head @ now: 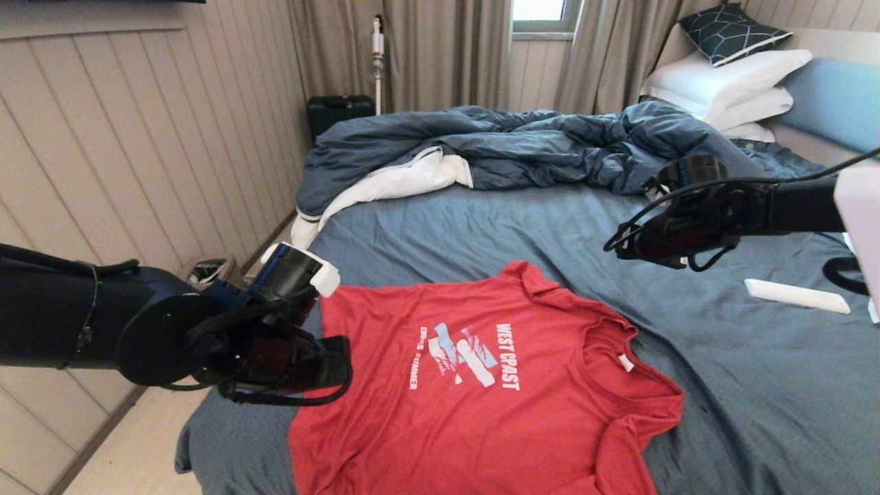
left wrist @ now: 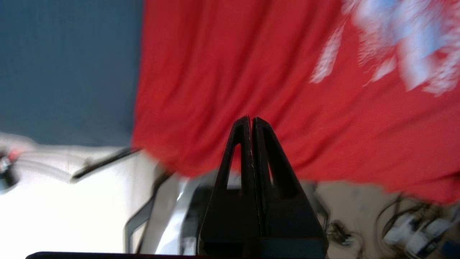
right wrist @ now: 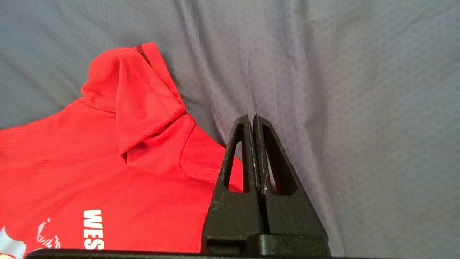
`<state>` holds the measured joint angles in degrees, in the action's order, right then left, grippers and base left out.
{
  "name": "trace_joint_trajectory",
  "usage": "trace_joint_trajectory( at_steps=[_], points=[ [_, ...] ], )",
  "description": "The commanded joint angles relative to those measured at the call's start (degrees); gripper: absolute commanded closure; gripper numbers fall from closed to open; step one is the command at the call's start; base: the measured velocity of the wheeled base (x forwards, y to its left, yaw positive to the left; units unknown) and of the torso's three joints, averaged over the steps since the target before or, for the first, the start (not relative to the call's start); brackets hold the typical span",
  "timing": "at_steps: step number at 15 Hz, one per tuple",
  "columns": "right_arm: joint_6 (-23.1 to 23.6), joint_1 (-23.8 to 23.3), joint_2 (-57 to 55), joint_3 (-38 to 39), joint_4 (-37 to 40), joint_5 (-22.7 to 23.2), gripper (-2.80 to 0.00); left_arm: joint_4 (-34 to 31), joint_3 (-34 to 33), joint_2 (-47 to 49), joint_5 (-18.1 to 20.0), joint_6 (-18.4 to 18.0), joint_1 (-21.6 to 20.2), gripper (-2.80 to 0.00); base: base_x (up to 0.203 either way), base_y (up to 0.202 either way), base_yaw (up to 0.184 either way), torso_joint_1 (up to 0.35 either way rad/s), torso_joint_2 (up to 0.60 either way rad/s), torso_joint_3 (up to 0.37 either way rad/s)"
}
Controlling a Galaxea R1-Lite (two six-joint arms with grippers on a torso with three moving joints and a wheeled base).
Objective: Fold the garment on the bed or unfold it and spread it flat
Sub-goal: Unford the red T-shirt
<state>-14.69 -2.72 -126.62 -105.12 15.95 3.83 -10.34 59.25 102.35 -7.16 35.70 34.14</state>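
- I see the red T-shirt (head: 481, 385) spread print-up on the near bed (head: 722, 385).
- My left gripper (left wrist: 251, 120) (fingers pressed together, empty) hovers at its left hem.
- My right gripper (right wrist: 250, 118), likewise closed on nothing, hangs over the sheet, far right.

Garment (head: 481, 392) spread on near part of bed (head: 756, 385). Duvet (head: 522, 148) heaped behind it, pillows (head: 729, 82) stacked at far right. Left claw (left wrist: 250, 120) above garment's left edge, empty. Right claw (right wrist: 250, 118) hung over sheet, right of garment's sleeve (right wrist: 143, 104).
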Motion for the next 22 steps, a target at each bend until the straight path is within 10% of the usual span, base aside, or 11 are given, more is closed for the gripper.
trace_joint_trajectory(
  at_steps=[1,6,7,22],
  points=[
    [-0.1,1.5,-0.9,0.5,0.1,-0.1,0.00,0.8,3.6,0.6,-0.3,0.3,-1.5,0.00,0.000,0.000,0.000,0.000,0.00,0.000],
    [0.4,6.0,-1.4,4.4,-0.1,-1.1,0.00,5.2,3.3,1.7,0.2,-0.1,-5.2,0.00,0.000,0.000,0.000,0.000,0.00,0.000],
    [1.9,6.7,-1.3,5.4,-0.3,-2.3,-2.80,5.5,3.3,1.9,0.2,0.0,-5.3,0.00,0.000,0.000,0.000,0.000,0.00,0.000],
    [8.3,13.8,-13.4,-6.9,-2.6,-18.6,-2.80,6.6,-0.7,0.6,5.8,1.0,-5.8,0.00,0.000,0.000,0.000,0.000,0.00,0.000]
  ],
)
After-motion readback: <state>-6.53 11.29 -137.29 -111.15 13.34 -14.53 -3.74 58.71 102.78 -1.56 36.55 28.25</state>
